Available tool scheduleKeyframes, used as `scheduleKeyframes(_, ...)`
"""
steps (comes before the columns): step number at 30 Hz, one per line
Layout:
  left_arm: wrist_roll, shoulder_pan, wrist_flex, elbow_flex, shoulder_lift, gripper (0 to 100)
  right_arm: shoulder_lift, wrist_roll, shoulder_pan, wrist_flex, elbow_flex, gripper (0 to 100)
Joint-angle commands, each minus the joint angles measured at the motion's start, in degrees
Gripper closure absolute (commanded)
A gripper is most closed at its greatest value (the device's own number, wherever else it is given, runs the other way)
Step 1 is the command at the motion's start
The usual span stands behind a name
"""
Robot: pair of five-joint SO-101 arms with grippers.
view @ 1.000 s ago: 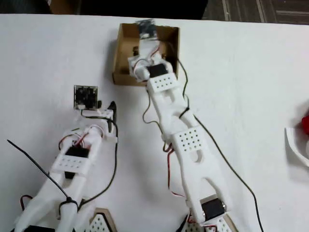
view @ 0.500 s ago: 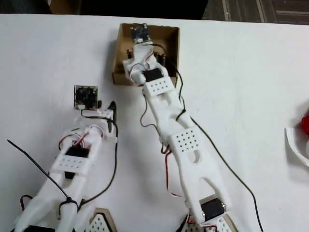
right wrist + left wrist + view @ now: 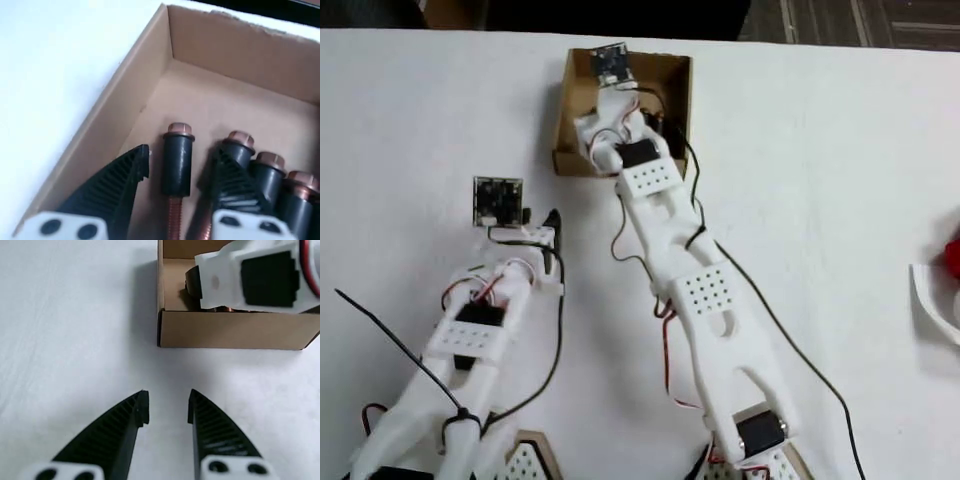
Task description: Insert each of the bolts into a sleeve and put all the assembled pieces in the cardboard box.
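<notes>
**Desk:** Well, how is the right pincer (image 3: 182, 151) sitting?

**Me:** I'm seeing it hanging inside the cardboard box (image 3: 112, 112), jaws standing wide apart and gripping nothing.

**Desk:** What's lying between them?

**Me:** One assembled piece (image 3: 178, 175) is lying on the box floor between the two fingers (image 3: 120, 180). The copper bolt (image 3: 180, 129) is poking its head out of a black sleeve (image 3: 178, 160), and its threaded end is pointing back toward the wrist. I'm seeing a gap on each side of it, so neither finger is touching it.

**Desk:** And the others?

**Me:** Several more assembled pieces (image 3: 270, 165) are lying side by side just beside it. One finger is sitting in front of the nearest, and I can't tell whether they're touching.

**Desk:** The other arm?

**Me:** The left pincer (image 3: 168, 397) is hovering over the white surface (image 3: 60, 315), near the box's outer wall but apart from it. Its jaws are standing partly open with a moderate gap between the tips, holding nothing. From overhead I'm watching the right arm (image 3: 710, 290) stretching across the surface with its wrist over the box, while the left arm (image 3: 480, 330) is sitting short of it.
</notes>
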Motion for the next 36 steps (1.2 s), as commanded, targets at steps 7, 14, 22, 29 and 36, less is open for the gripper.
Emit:
scheduleKeyframes(7, 0.35, -0.62, -1.23, -0.13, -1.49, 85, -3.03, 0.18, 3.38, 0.48, -12.75, 82.8)
scheduleKeyframes(14, 0.35, -0.7, -1.23, -0.4, -1.85, 85, -4.97, 0.18, 6.11, 15.96, -23.21, 82.8)
scheduleKeyframes(22, 0.53, -0.35, -0.35, 0.22, -9.23, 85, -16.04, 0.18, 14.64, 34.33, -23.03, 82.9)
scheduleKeyframes(29, 0.44, -0.44, 4.22, 8.22, -28.92, 85, -28.09, 0.18, 19.12, 55.96, -23.03, 82.9)
scheduleKeyframes(36, 0.44, -0.26, 27.52, 9.36, -55.65, 85, -39.6, 0.53, 20.09, 59.47, -22.68, 83.0)
